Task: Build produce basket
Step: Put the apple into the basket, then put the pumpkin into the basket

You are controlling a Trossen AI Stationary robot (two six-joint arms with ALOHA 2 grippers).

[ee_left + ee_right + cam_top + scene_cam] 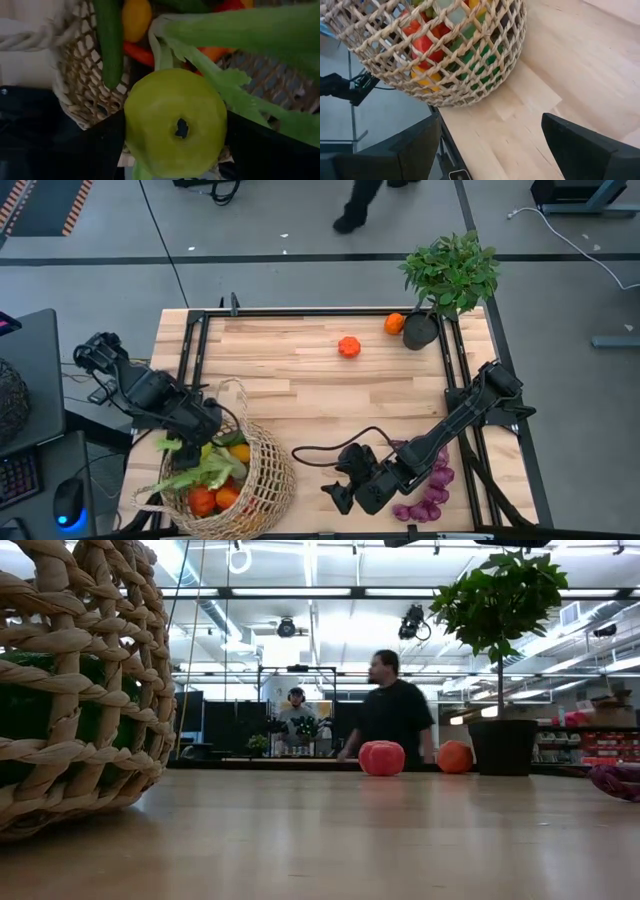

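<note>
The wooden worktop (300,395) stands on a grey floor (250,275) marked with dark lines, and a potted plant (450,275) sits at its far right corner. Beyond it is a large hall with a white ceiling, long strip lights (300,592) and hanging pipes, where one person (395,710) in a dark shirt stands and another person (296,712) sits farther back. On the left of the worktop is a dark desk (30,380) with a computer mouse (68,502).
</note>
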